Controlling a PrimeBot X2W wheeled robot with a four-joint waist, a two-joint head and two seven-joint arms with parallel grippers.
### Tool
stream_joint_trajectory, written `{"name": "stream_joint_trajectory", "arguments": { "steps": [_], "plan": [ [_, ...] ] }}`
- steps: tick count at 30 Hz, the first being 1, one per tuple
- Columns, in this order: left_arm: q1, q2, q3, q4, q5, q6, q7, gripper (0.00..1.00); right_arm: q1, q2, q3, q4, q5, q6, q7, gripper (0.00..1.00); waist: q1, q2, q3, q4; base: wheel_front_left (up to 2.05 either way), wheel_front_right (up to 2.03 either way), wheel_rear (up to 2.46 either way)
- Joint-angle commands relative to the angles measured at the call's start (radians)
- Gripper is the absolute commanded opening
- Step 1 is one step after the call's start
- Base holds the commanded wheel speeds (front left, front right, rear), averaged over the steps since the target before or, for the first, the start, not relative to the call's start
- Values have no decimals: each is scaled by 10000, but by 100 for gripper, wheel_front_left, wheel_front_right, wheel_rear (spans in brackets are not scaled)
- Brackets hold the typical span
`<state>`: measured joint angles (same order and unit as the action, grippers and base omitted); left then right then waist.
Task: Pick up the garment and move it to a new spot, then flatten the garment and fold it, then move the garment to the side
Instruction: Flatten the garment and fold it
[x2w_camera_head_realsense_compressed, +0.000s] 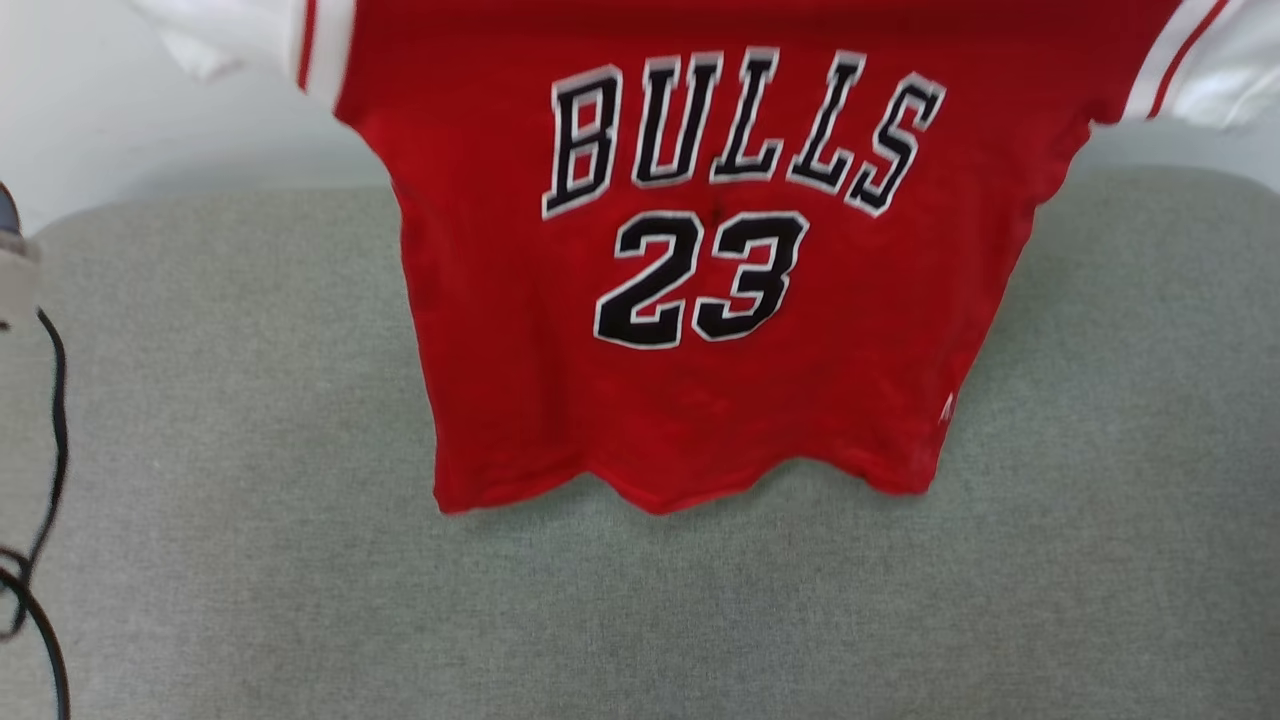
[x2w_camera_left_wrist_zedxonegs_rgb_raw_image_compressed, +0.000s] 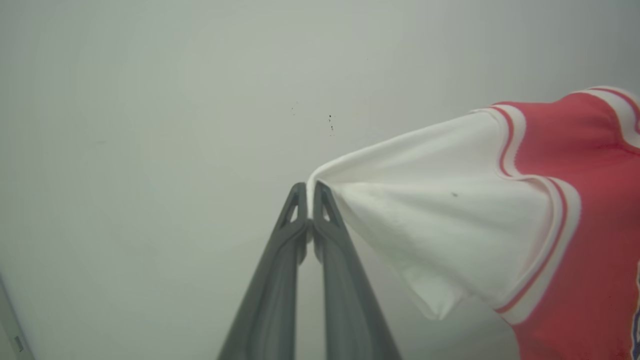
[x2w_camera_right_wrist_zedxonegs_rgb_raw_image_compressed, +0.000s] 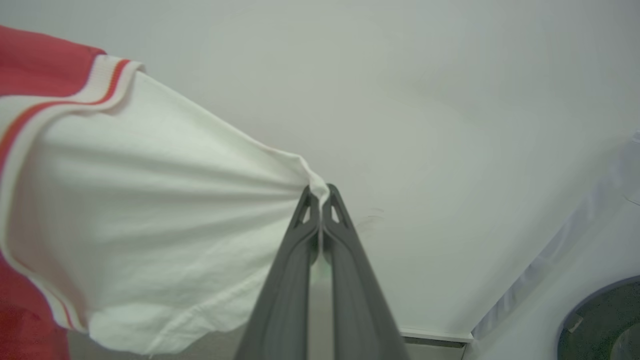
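Above the grey padded surface (x2w_camera_head_realsense_compressed: 220, 480) the garment (x2w_camera_head_realsense_compressed: 690, 410) hangs spread wide, chest facing the head camera, and the black white-edged BULLS 23 lettering (x2w_camera_head_realsense_compressed: 648, 325) reads clearly across the red cloth, BULLS arched above the 23. Both white sleeves stretch out and up toward the top corners of the head view, and the red body drops from them to a wavy hem low over the padding. Whether that hem brushes the surface or hangs just clear of it, I cannot tell. In the left wrist view, the left gripper (x2w_camera_left_wrist_zedxonegs_rgb_raw_image_compressed: 310, 192) has its two dark fingers pressed together on the very tip of the left sleeve (x2w_camera_left_wrist_zedxonegs_rgb_raw_image_compressed: 440, 225). The white fabric is pulled to a taut point between them, and the red-white striped trim and red shoulder lie beyond. The right wrist view shows the same on the other side. The right gripper (x2w_camera_right_wrist_zedxonegs_rgb_raw_image_compressed: 320, 197) is pinched tight on the edge of the right sleeve (x2w_camera_right_wrist_zedxonegs_rgb_raw_image_compressed: 150, 225), and folds fan out from the grip toward the striped trim. Behind both grippers is a plain pale wall (x2w_camera_left_wrist_zedxonegs_rgb_raw_image_compressed: 150, 125). At the far left of the head view a black cable (x2w_camera_head_realsense_compressed: 60, 400) loops down beside the padded surface, well apart from the garment.
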<state>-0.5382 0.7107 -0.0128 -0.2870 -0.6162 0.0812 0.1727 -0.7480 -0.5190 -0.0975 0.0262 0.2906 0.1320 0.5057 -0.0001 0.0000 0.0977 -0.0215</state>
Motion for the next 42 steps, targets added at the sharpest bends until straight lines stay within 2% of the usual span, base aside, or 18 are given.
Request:
{"name": "stream_joint_trajectory", "arguments": {
  "steps": [1, 6, 12, 18, 26, 29, 32, 35, 42],
  "plan": [
    [-566, 65, 50, 346, -40, -71, -120, 0, -507, -128, -59, 231, -114, -25, -146, 0, 1, 0, 554, -20, 0, 0, 0],
    [-2333, 140, -251, 1300, -16, -543, -233, 0, -1889, -231, 25, 923, -357, -26, -608, 0, 1, 0, 1648, -37, 0, 0, 0],
    [-4765, 65, -843, 2656, 315, -1074, -392, 0, -3917, -66, -110, 2058, -825, -26, -1378, 0, 1, 0, 2984, -62, 0, 0, 0],
    [-7320, -258, -1686, 3906, 901, -1586, -638, 0, -6049, 35, -194, 3067, -1362, -26, -2029, 0, 1, 0, 4327, -4, 0, 0, 0],
    [-10098, -1099, -2281, 6140, 1472, -1763, -1834, 0, -8319, 284, -674, 4698, -2294, -26, -3243, 0, 1, 0, 5517, 41, 0, 0, 0],
    [-10397, -1481, -2559, 6954, 1497, -1835, -2195, 0, -8754, 614, -1056, 5448, -2256, -25, -3683, 0, 1, 0, 5684, 101, 0, 0, 0],
    [-10354, -1693, -2786, 7498, 1513, -1912, -2658, 0, -8792, 817, -1004, 6005, -2318, -23, -4129, 0, 1, 0, 5757, 134, 0, 0, 0],
    [-9881, -1918, -2976, 7958, 1390, -1975, -3016, 0, -8426, 899, -887, 6507, -2251, -23, -4544, 0, 1, 0, 5717, 173, 0, 0, 0],
    [-8137, -2350, -3268, 8561, 962, -2027, -3770, 0, -6945, 1144, -385, 7353, -1263, -22, -5230, 0, 1, 0, 5180, 243, 0, 0, 0]
  ]
}}
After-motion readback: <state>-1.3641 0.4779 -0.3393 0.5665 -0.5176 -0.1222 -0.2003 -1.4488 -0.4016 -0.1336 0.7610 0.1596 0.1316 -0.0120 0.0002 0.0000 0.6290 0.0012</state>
